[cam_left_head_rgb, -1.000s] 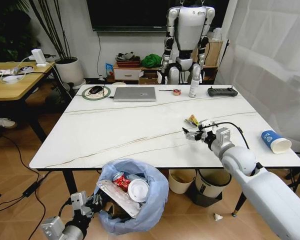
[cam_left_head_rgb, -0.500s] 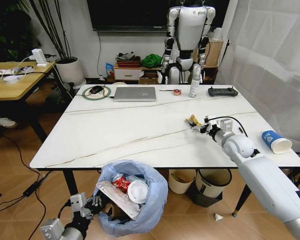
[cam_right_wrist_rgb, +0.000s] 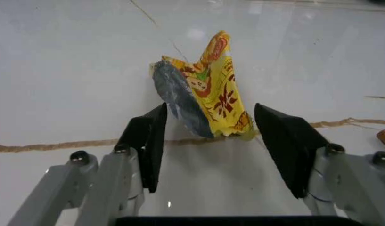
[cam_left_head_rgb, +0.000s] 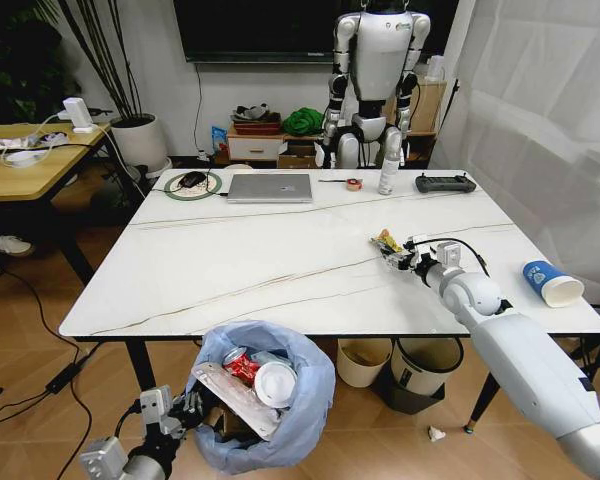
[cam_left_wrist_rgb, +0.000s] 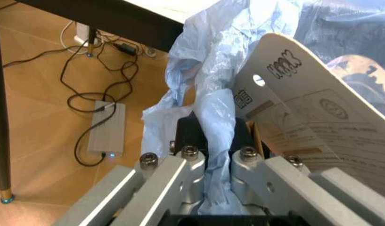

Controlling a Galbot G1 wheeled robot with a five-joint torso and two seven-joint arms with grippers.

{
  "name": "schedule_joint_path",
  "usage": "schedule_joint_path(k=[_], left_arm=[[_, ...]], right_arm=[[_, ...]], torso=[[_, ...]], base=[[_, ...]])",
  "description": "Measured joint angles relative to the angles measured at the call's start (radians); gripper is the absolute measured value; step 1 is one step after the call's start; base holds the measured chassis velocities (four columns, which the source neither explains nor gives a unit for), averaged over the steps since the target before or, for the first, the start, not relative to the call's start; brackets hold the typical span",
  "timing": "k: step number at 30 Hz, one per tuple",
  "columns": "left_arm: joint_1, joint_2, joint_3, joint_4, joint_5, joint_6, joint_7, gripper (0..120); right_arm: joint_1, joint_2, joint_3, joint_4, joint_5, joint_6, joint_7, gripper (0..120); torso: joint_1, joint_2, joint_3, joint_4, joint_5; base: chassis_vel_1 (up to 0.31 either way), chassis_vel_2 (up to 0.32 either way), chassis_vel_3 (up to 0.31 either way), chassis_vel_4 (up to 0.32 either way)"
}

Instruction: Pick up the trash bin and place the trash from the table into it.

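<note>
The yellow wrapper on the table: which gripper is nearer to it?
Right. The right gripper is open with the wrapper between its fingers on the table. The left gripper is below table level, shut on the trash bin bag.

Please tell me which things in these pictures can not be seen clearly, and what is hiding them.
- Trash bin body: head view, the blue bag covers it.
- Left gripper grip point: left wrist view, pads buried in bag folds.
- Yellow wrapper in head view: partly behind the right gripper.
- Lower trash in the bin: under the cardboard and white disc.
</note>
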Motion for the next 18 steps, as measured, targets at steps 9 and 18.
schedule_joint_path(k=[9, 18], left_arm=[[-0.006, 0.002, 0.000, 0.006, -0.003, 0.000, 0.000, 0], [-0.008, 0.002, 0.001, 0.008, -0.005, 0.000, 0.000, 0]], right_arm=[[0.000, 0.003, -0.003, -0.003, 0.000, 0.003, -0.003, 19], [0.000, 0.002, -0.005, 0.001, 0.001, 0.003, -0.003, 0]], torso=[[0.000, 0.000, 0.000, 0.0000, 0.0000], [0.000, 0.000, 0.000, 0.0000, -0.0001]], base=[[0.000, 0.000, 0.000, 0.000], [0.000, 0.000, 0.000, 0.000]])
